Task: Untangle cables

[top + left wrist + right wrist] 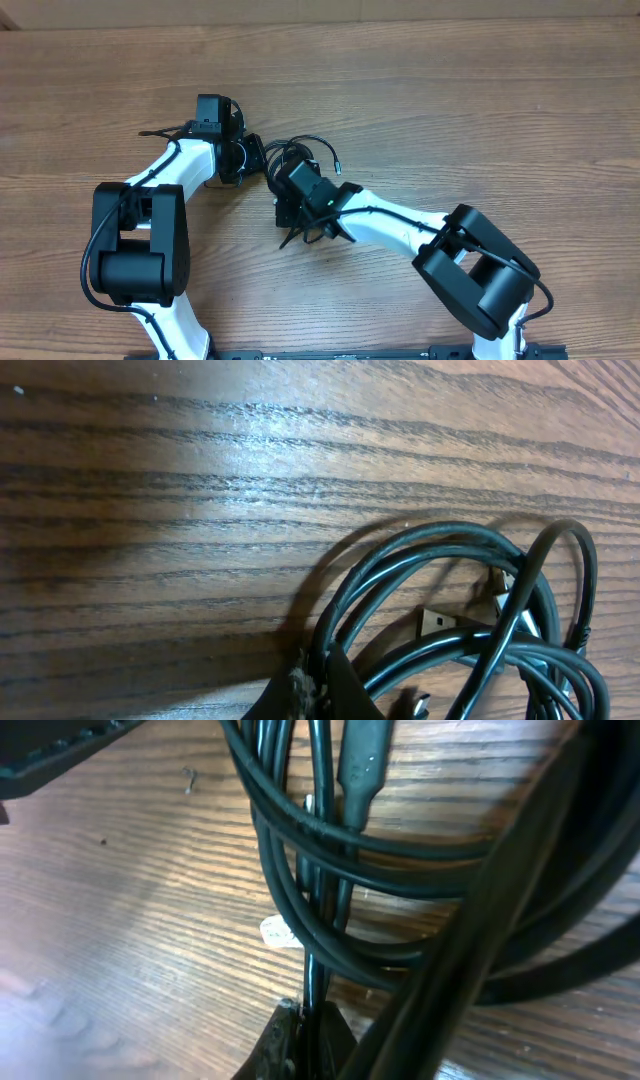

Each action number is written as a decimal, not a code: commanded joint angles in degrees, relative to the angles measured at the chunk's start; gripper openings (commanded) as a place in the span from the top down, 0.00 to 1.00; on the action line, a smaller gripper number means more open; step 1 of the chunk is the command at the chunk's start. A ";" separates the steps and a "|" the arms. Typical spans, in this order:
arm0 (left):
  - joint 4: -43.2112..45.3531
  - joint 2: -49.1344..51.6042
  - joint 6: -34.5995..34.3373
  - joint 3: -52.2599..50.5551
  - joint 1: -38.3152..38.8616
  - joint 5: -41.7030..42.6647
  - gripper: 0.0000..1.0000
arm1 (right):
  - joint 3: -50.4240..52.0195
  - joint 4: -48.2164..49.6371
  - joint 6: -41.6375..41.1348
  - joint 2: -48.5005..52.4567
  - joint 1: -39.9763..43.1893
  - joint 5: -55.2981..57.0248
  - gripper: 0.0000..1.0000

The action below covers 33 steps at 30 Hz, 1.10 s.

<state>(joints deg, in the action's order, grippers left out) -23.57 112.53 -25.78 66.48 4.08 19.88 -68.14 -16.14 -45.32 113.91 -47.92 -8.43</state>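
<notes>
Cables [305,150] lie bunched on the bench [450,90]; my left gripper [318,692] and right gripper [305,1030] each clamp strands. Next, I judge, draw them apart gently.

A: Can you count the cables [300,145] overhead?
B: No, the arms [380,215] cover the knot. The left wrist view cuts the loops at its lower edge; the right's foreground is blurred.

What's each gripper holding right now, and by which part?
Both hold the cables. Left gripper pinches looped strands at the bundle's edge; right gripper pinches thin strands along their length, not an end.
</notes>
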 commanded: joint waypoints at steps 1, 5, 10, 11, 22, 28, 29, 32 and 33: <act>-0.57 1.05 0.55 -1.22 -0.31 -2.54 0.96 | -0.09 0.39 3.85 -3.96 2.97 -12.04 0.96; -0.57 1.05 1.36 -1.22 -0.31 -2.97 0.96 | -0.09 -1.11 3.87 -4.52 7.54 -24.68 0.96; -0.61 1.05 5.03 -1.22 -0.31 -5.51 0.96 | -0.09 -6.97 8.55 -4.52 13.62 -35.89 0.96; -0.59 1.05 5.11 -1.22 -0.31 -5.49 0.96 | -0.09 -8.61 9.79 -4.52 14.84 -36.70 0.96; -0.61 1.05 6.67 -1.22 -0.31 -5.20 0.94 | -0.09 -16.94 15.61 -4.50 18.84 -26.93 0.96; -0.59 1.05 9.35 -1.22 -0.31 -1.75 0.75 | -0.09 -19.30 15.63 -4.50 16.63 -19.10 0.96; -0.61 1.05 9.68 -1.22 -0.31 -1.25 0.69 | -0.09 -19.43 15.65 -4.50 16.46 -19.04 0.96; -0.83 1.05 14.78 -1.22 -0.31 4.13 0.54 | -0.09 -19.30 17.44 -4.50 16.26 -21.22 0.96; -1.16 1.05 17.73 -1.22 -0.31 7.06 0.47 | -0.09 -19.12 18.71 -4.50 16.26 -22.93 0.96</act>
<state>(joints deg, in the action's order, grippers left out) -23.42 112.09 -15.90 66.52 4.12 22.65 -68.14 -35.55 -29.52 111.68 -31.53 -30.46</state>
